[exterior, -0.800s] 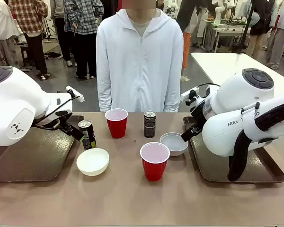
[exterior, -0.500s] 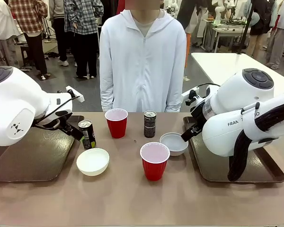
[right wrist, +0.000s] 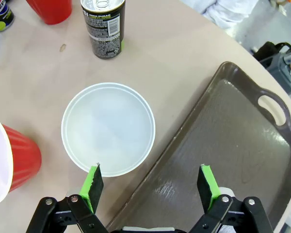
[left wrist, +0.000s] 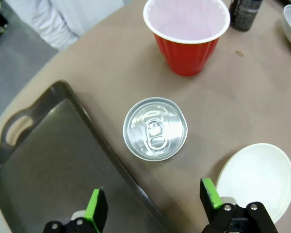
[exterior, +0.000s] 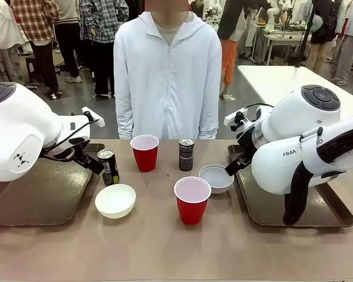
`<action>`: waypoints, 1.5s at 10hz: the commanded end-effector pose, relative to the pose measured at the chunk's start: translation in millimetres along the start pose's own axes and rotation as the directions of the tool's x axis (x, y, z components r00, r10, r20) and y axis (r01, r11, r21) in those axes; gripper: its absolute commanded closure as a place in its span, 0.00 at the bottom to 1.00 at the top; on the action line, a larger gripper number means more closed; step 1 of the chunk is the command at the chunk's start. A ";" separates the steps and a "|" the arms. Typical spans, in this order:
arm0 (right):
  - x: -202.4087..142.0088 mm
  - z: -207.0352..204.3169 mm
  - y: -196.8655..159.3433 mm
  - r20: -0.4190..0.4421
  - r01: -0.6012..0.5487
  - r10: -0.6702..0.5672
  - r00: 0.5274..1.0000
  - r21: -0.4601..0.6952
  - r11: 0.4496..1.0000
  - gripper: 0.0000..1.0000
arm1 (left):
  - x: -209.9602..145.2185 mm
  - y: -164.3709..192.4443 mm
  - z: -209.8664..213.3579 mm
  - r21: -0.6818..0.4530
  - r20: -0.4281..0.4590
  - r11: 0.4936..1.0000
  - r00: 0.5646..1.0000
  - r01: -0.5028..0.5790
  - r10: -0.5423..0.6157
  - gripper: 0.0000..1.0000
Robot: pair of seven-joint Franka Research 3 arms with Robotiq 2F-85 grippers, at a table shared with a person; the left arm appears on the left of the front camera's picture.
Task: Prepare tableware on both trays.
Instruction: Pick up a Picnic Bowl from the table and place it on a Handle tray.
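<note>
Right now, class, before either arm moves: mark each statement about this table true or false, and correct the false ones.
1. The left arm's fingers are shut on the can. False: they stand open, clear of the can.
2. The far red cup and the near red cup both stand upright. True.
3. The cream bowl lies in the left tray. False: it sits on the table beside that tray.
4. The pale grey bowl sits beside the right tray, outside it. True.
</note>
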State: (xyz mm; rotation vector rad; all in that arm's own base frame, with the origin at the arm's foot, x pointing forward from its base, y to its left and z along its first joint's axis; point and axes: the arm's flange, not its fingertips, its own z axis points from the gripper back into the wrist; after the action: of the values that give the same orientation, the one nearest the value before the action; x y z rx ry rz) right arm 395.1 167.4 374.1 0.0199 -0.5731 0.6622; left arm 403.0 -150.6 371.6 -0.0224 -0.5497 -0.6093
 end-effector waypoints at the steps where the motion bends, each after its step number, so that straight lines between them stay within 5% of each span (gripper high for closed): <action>1: 0.0 0.0 -0.1 0.000 0.001 -0.001 1.000 0.000 1.000 0.00 | -0.1 0.2 0.0 0.000 0.000 1.000 1.000 0.000 0.000 0.00; 4: 0.0 0.0 0.0 0.000 0.000 0.000 1.000 0.000 1.000 0.00 | -0.1 0.2 0.0 0.000 0.000 1.000 1.000 0.000 0.000 0.00; 6: -8.4 37.0 24.4 -0.103 -0.005 0.010 0.995 0.048 0.999 0.00 | -14.2 -23.7 29.6 -0.010 -0.057 0.997 0.995 0.080 -0.081 0.00; 9: -77.5 106.9 43.4 -0.300 0.089 -0.055 0.952 0.104 0.991 0.00 | -63.7 -46.7 98.4 -0.144 -0.192 0.987 0.976 0.077 -0.104 0.00; 11: -110.8 125.2 54.7 -0.362 0.135 -0.100 0.927 0.072 0.988 0.00 | -80.5 -55.9 115.5 -0.081 -0.254 0.996 0.966 0.025 -0.045 0.00; 12: -20.2 93.2 29.1 -0.321 0.081 -0.045 0.946 0.099 0.992 0.00 | -5.0 -43.8 81.7 -0.112 -0.213 0.991 0.972 0.074 -0.097 0.00; 14: -28.8 124.1 31.8 -0.355 0.103 -0.065 0.933 0.089 0.991 0.00 | -10.8 -45.7 109.1 -0.114 -0.241 0.991 0.966 0.063 -0.089 0.00; 15: -21.0 97.1 12.2 -0.330 0.210 -0.135 0.934 0.202 0.956 0.00 | -3.6 -20.1 94.4 -0.283 -0.195 0.956 0.981 -0.070 0.014 0.00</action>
State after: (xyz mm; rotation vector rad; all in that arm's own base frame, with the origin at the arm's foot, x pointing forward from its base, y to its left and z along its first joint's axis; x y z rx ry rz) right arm 306.1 151.1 451.9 0.0706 -0.1894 0.5752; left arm 327.2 -160.5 448.1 -0.0904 -0.2776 -0.6776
